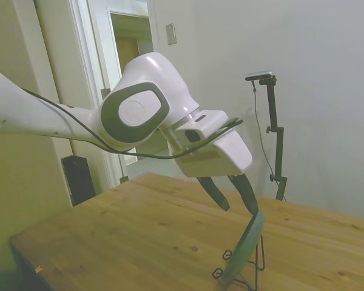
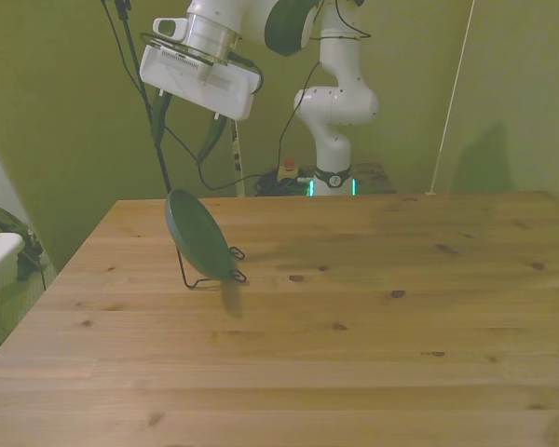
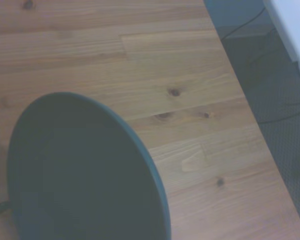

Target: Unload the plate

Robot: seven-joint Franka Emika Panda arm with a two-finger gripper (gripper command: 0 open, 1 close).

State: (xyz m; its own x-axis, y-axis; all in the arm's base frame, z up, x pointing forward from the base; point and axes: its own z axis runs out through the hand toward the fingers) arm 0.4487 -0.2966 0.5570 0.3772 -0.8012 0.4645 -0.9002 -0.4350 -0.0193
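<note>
The grey-green plate (image 2: 197, 237) stands on edge, leaning in a thin black wire stand (image 2: 192, 277) on the wooden table, toward the front view's left. The side view shows the plate (image 1: 245, 242) edge-on, with the stand (image 1: 256, 259) under it. My gripper (image 2: 184, 149) hangs a little above the plate's top rim, tilted, with its dark fingers spread and nothing between them. In the side view my gripper (image 1: 239, 209) has one fingertip close to the rim. The plate's face (image 3: 85, 175) fills much of the wrist view.
The plate stands near the table's edge (image 2: 82, 240) on the front view's left. Beyond that edge (image 3: 250, 110) lie cables on dark floor. The bare tabletop (image 2: 401, 307) stretches to the front view's right.
</note>
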